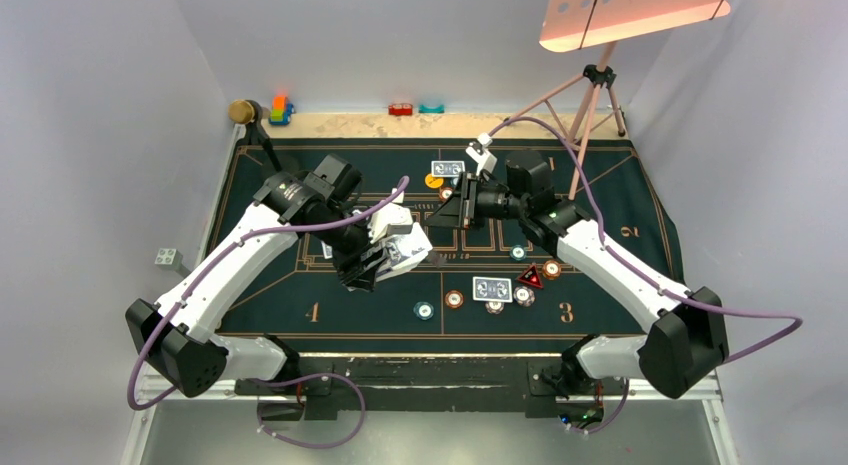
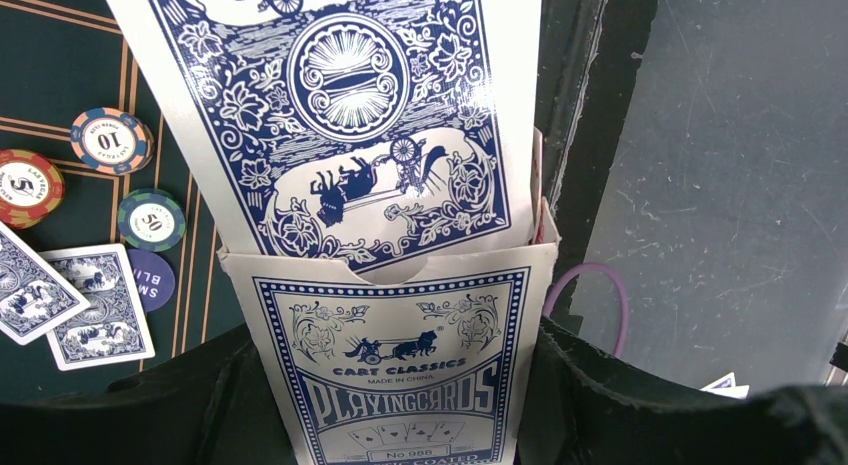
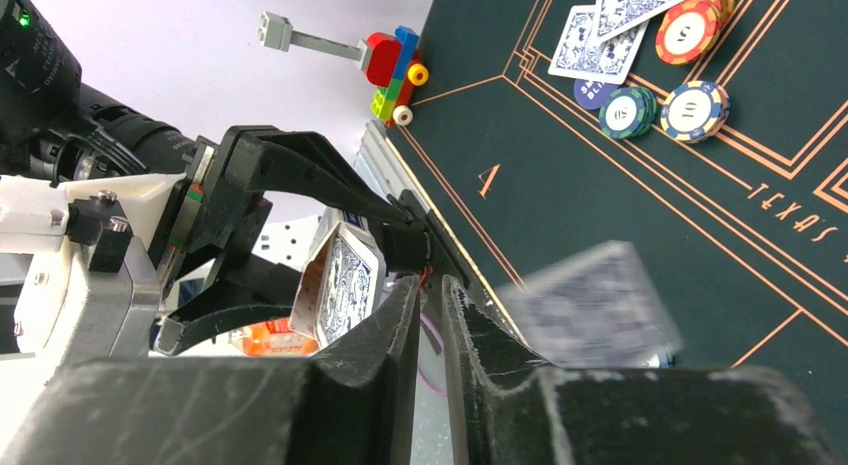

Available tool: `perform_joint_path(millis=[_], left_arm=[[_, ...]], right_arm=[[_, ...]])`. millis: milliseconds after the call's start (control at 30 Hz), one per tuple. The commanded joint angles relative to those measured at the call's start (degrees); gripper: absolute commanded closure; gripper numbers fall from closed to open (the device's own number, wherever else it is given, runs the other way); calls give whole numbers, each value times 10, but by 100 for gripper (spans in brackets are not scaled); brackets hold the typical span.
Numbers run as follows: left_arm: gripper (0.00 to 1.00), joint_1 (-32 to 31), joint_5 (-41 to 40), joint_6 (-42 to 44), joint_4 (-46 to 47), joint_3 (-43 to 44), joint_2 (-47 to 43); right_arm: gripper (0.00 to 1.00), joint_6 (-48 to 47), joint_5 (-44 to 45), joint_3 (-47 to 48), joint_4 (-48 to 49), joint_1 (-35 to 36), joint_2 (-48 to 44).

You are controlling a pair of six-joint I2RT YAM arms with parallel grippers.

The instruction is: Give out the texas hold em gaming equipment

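Left gripper [image 1: 383, 257]: closed tight on the card box [image 2: 395, 385], which is clamped across its narrow sides between the fingers [image 2: 620, 405].
Position: the box is held above the middle of the felt mat [image 1: 370, 315], off the surface.
Long axis: the box is laid straight out from the wrist with its printed front towards the camera and its open mouth at the far end. A blue-backed card [image 2: 345, 105] is seen projecting lengthwise from the mouth along the same line.
Right gripper [image 3: 430, 285]: the fingers are set close together with only a narrow slit between them, and the tips are just beside the box. Whether a card edge is pinched cannot be told.
Right wrist only: the box is shown end-on inside the left gripper. A blurred card [image 3: 595, 305] is seen beside the outer finger, over the mat, and contact cannot be judged.
Left wrist only: chip values can be read. A 10 chip [image 2: 110, 140], a 50 chip [image 2: 150, 220] and a 5 chip [image 2: 25, 185] are laid left of the box, near two face-down cards [image 2: 100, 305].
Top view only: a single face-down card is placed at far centre, and a red triangular marker [image 1: 530, 277] is set among the chips right of centre.
Edges: a dark rail [image 2: 590, 135] is seen just right of the box. Toy blocks [image 1: 280, 110] are lined along the far edge, and a tripod [image 1: 597, 95] is stood at the far right corner.
Open room: bare felt is shown around the numeral 4 [image 1: 312, 312], left of the chips.
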Motion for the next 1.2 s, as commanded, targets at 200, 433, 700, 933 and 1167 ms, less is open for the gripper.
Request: perform_joint_path(millis=[200, 433, 700, 933, 1167], left_arm=[[100, -1, 17, -6, 10, 12, -8], [100, 0, 17, -5, 11, 12, -8], [100, 0, 15, -4, 10, 11, -10], [100, -1, 14, -5, 14, 11, -8], [100, 0, 15, -7, 15, 14, -4]], right_arm=[[86, -1, 9, 27, 12, -1, -25], [83, -15, 32, 27, -16, -7, -26], [30, -7, 4, 37, -8, -31, -36], [18, -28, -15, 66, -17, 27, 4], [16, -24, -20, 59, -1, 55, 20]])
